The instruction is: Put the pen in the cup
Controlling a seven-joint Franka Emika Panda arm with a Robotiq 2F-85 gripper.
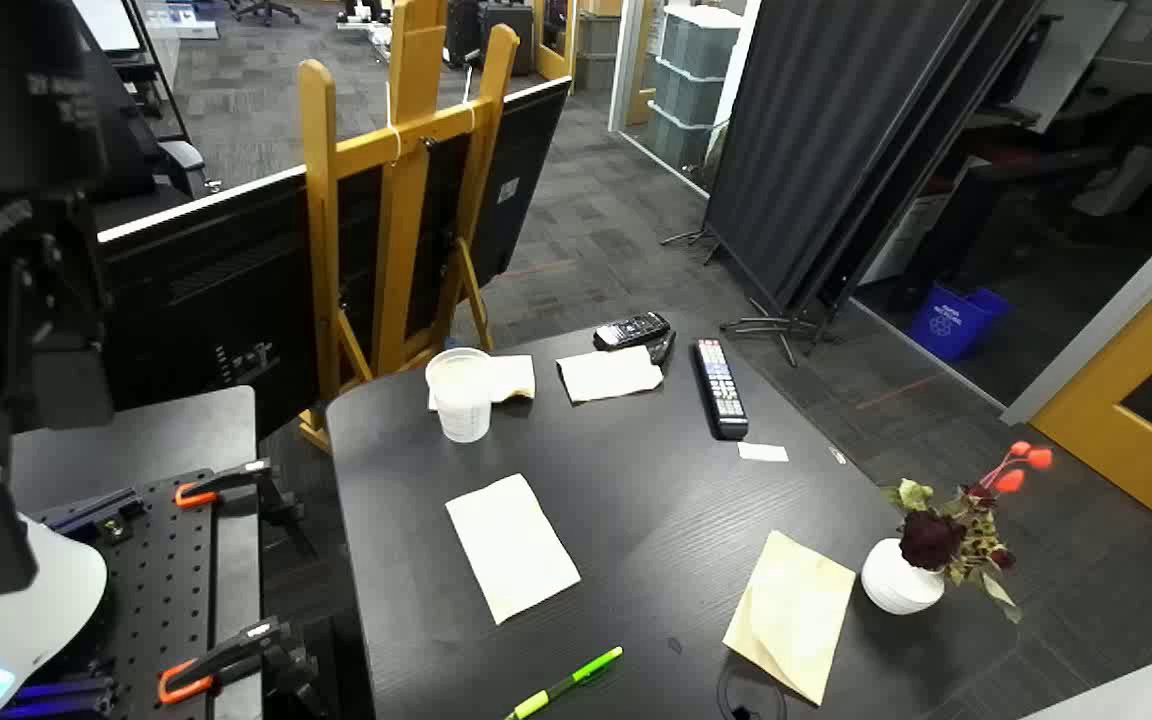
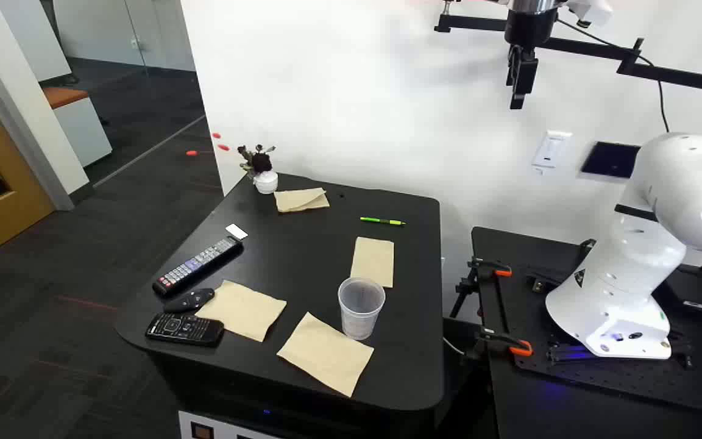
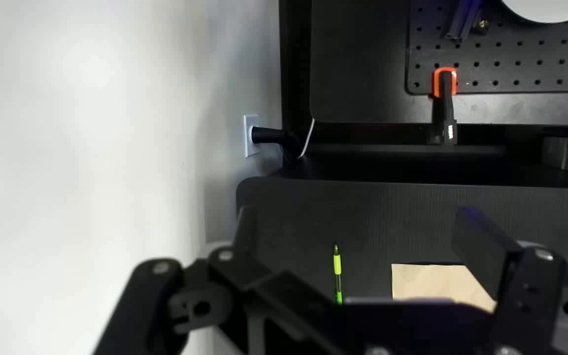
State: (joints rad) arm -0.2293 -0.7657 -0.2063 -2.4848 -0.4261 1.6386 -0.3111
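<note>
The slim yellow-green pen (image 1: 566,685) lies on the black table (image 1: 636,480); it also shows in an exterior view (image 2: 382,221) and in the wrist view (image 3: 337,265), where my gripper's body hides its lower end. The white translucent cup (image 1: 463,408) stands upright at the table's edge, close to a paper note; it also shows in an exterior view (image 2: 361,308). It is out of the wrist view. My gripper (image 3: 358,227) is open and empty, fingers wide apart, high above the table in an exterior view (image 2: 520,85), with the pen far below it.
Paper notes (image 1: 513,548) lie between cup and pen and around the table. Remotes (image 2: 198,265) and a white vase with flowers (image 2: 265,182) stand or lie along the far sides. A white wall (image 2: 351,91) borders the pen's side. Clamps (image 2: 503,342) hold the robot's base board.
</note>
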